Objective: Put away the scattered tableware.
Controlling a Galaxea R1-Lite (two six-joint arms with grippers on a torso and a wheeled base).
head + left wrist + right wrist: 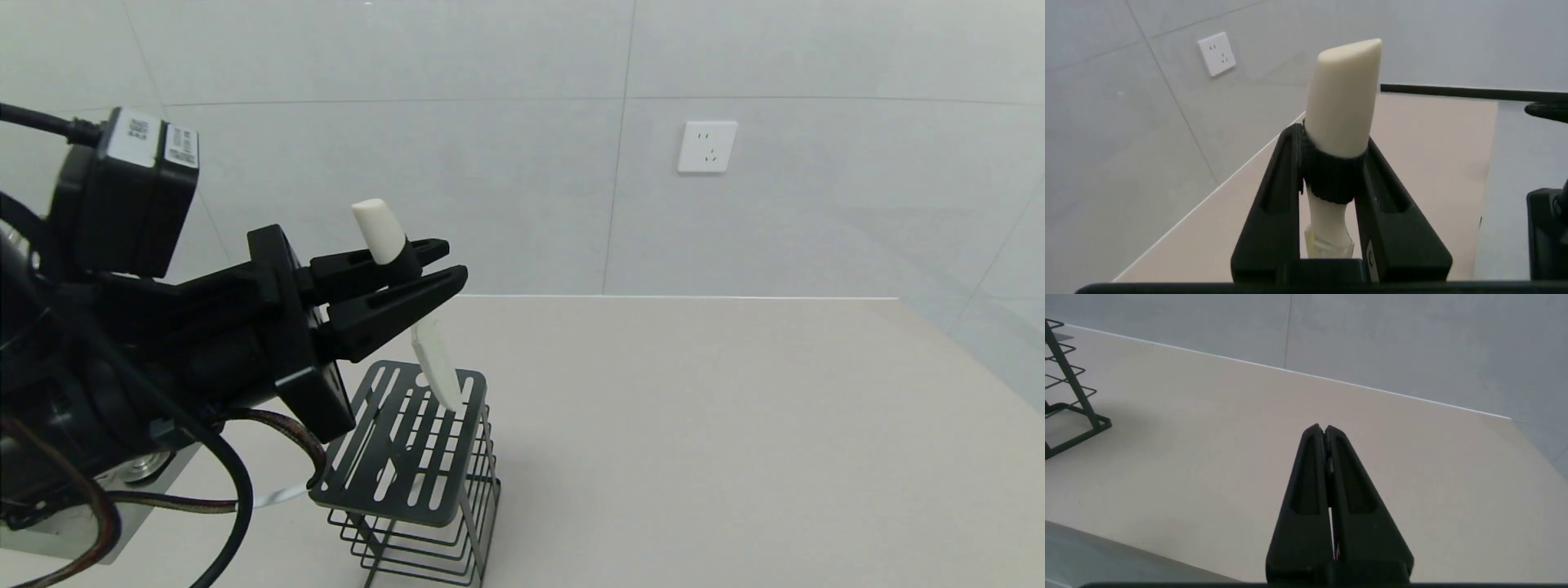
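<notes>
Nearest: black wire rack (406,457) with a slotted top plate, on the near-left of the beige table (694,425). Just above it, the left gripper (445,273) clamps a white utensil (433,355) at its black collar, handle up, blade slanting down to the plate's far edge; contact unclear. Right gripper (1327,433) is pressed together, empty, over the table. Beyond: grey wall, white socket (707,147).

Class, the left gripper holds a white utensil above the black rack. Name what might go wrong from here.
1. The utensil hangs tilted over the rack, so its tip may hit the plate between slots and jam rather than drop in.
2. The left gripper holds it only around the handle, so it might pivot or slip.
3. A push might tip the wire rack.
</notes>
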